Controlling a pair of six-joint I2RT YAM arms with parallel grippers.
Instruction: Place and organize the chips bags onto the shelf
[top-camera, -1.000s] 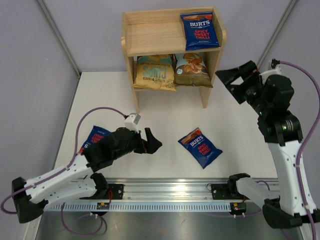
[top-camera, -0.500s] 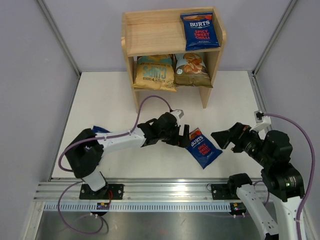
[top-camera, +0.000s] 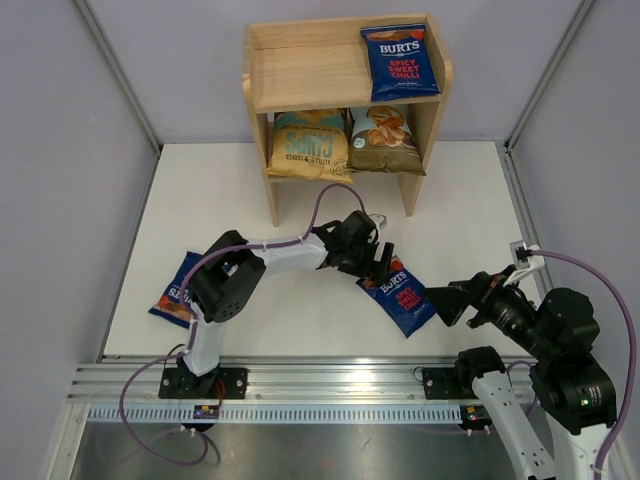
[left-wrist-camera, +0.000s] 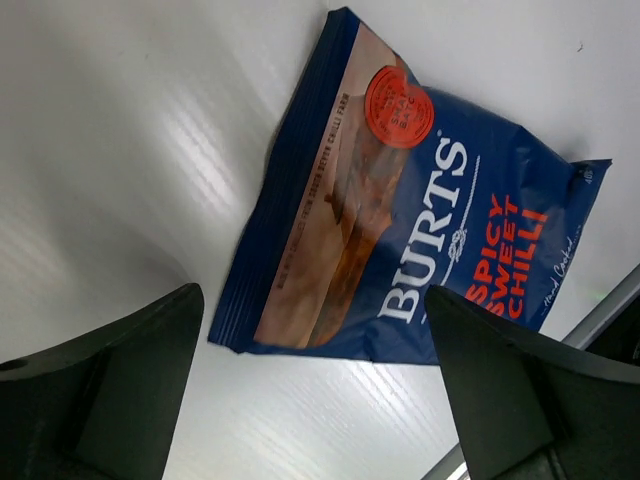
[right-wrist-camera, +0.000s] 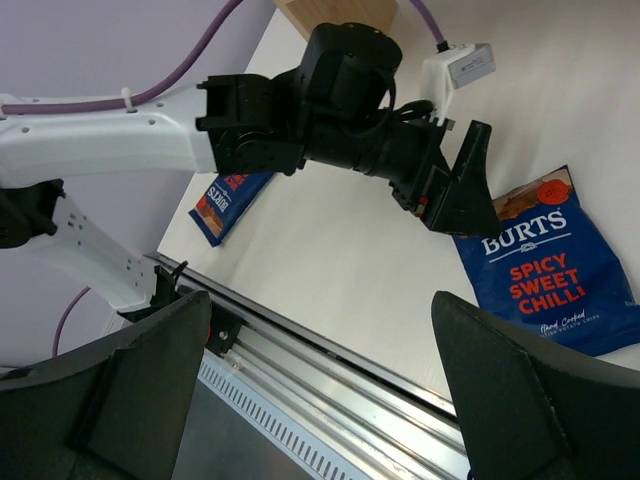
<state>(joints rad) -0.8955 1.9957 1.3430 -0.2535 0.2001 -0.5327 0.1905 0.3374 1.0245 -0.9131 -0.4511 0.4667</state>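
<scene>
My left gripper reaches out low over the table with its jaws spread wide. A Burts bag lies flat and face up just ahead of them. Its near edge sits in the gap between my two fingers, and the rest of it runs out past the tips. I cannot tell whether either finger touches the foil.

My right gripper hangs above the table with its jaws spread as well and nothing between them. It sits just to the right of that same bag and points across it toward my left gripper. From this wrist the bag shows ahead, on the side of the right finger.

A second Burts bag lies on the table well behind my left jaws, close by that arm's elbow.

The shelf stands well ahead of both grippers. A third Burts bag is at the right end of its top tier. On the lower tier a tan bag and a Cassava bag stand side by side, the tan one on the left.
</scene>
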